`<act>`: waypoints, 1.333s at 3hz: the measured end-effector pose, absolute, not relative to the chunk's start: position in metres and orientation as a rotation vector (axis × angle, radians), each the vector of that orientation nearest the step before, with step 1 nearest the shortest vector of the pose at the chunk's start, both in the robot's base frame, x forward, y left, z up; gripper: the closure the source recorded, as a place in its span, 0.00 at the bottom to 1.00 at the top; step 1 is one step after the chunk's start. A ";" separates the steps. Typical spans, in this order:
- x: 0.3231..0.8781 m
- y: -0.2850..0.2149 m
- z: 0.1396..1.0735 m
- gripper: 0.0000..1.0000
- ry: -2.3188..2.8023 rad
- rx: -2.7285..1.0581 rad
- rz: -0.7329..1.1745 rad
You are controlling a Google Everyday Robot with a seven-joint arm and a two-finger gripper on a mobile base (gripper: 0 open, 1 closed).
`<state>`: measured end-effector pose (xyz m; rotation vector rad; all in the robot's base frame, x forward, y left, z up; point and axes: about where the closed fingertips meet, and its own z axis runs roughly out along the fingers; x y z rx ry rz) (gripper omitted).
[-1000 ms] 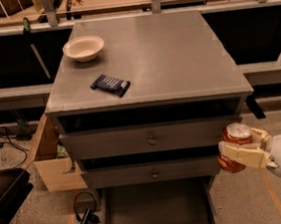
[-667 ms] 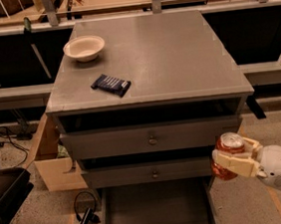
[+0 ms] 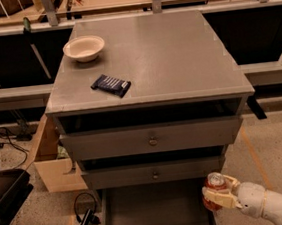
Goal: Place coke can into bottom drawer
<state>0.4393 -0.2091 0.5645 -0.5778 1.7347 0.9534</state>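
Note:
The coke can (image 3: 213, 188), red with a silver top, is held upright in my gripper (image 3: 218, 195) at the lower right. My gripper's cream fingers (image 3: 218, 201) are shut around the can's body. The can hangs at the right edge of the bottom drawer (image 3: 156, 211), which is pulled out below the cabinet and shows a flat grey floor. The can is level with the drawer's right side wall, just below the middle drawer's front. My white arm (image 3: 271, 204) comes in from the lower right corner.
The grey cabinet top (image 3: 165, 56) carries a cream bowl (image 3: 84, 48) and a dark snack packet (image 3: 110, 85). Two upper drawers with round knobs (image 3: 153, 142) are closed. A cardboard box (image 3: 53, 159) stands at the left, with cables and a dark chair base (image 3: 7, 199).
My gripper has carried the can down and to the left, from beside the middle drawer to the right edge of the open bottom drawer.

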 end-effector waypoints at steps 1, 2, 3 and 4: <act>0.444 -0.207 0.502 1.00 1.696 -0.720 1.067; 0.447 -0.200 0.471 1.00 1.665 -0.833 1.138; 0.449 -0.198 0.472 1.00 1.658 -0.839 1.145; 0.455 -0.177 0.455 1.00 1.638 -0.815 1.175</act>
